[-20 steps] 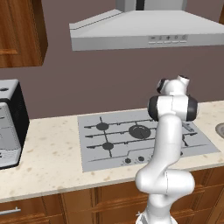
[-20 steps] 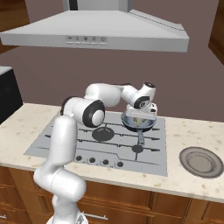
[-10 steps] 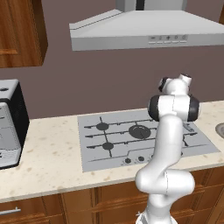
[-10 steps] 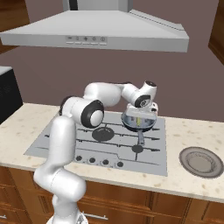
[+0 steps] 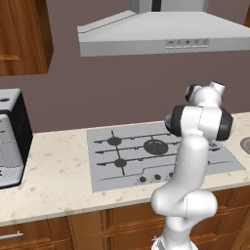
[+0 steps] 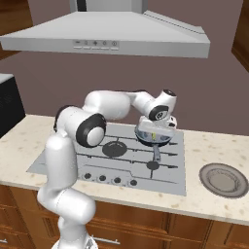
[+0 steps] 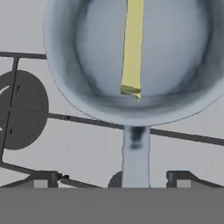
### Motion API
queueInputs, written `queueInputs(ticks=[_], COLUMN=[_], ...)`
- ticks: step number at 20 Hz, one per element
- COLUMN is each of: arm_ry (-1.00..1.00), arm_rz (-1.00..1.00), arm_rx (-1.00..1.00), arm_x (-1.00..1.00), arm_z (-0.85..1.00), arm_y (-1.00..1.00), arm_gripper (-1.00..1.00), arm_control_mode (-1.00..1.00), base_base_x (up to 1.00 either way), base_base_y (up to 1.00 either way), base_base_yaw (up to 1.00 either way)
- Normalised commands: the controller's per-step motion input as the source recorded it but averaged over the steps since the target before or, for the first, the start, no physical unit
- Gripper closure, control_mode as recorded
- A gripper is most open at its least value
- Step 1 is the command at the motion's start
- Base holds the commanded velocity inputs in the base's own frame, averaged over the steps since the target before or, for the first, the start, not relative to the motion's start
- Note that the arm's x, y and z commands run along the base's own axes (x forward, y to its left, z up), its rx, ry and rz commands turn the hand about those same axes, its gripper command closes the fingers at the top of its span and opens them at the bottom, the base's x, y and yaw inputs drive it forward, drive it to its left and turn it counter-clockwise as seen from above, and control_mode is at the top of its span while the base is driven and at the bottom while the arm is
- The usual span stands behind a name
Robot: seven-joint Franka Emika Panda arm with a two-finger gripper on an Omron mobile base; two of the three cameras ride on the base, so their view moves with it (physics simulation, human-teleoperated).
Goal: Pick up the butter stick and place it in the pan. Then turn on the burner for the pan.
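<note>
In the hand view the pan (image 7: 175, 57) sits close below me, blue-grey inside, its handle (image 7: 135, 151) running toward the camera. The pale yellow butter stick (image 7: 132, 48) lies lengthwise on the pan's floor, touching nothing else. My gripper (image 7: 113, 180) is open, its two fingertips (image 7: 43, 179) spread wide on either side of the handle and holding nothing. In the right base view the gripper (image 6: 155, 130) hangs just above the pan (image 6: 146, 141), which rests on the back right burner. My arm hides the pan in the left base view.
The grey cooktop (image 6: 73, 163) has a row of knobs (image 6: 109, 179) along its front edge. A round grey plate (image 6: 224, 179) lies on the counter to the right. A dark appliance (image 5: 10, 136) stands at the far left, to the left of the cooktop.
The fingers have spread apart and the butter stick lies free in the pan. The arm has stayed over the pan, hardly moving.
</note>
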Motion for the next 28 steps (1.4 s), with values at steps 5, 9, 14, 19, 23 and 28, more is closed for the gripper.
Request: queueInputs(ticks=[5, 9, 14, 19, 23, 28], arm_ry=[0.0, 0.02, 0.05, 0.08, 0.1, 0.03], arm_rz=[-0.03, -0.04, -0.1, -0.1, -0.03, 0.02], arm_rx=[-0.03, -0.05, -0.07, -0.05, -0.02, 0.0], arm_x=[-0.82, -0.83, -0.87, -0.76, -0.48, -0.09], arm_z=[0.28, 0.33, 0.16, 0.07, 0.06, 0.0], arm_y=[0.33, 0.37, 0.37, 0.38, 0.34, 0.16], arm_gripper=[-1.0, -1.0, -1.0, -1.0, -1.0, -1.0], arm_control_mode=[-1.0, -1.0, -1.0, -1.0, -1.0, -1.0], base_base_x=[0.0, 0.0, 0.0, 0.0, 0.0, 0.0], base_base_y=[0.0, 0.0, 0.0, 0.0, 0.0, 0.0], base_base_yaw=[0.0, 0.0, 0.0, 0.0, 0.0, 0.0])
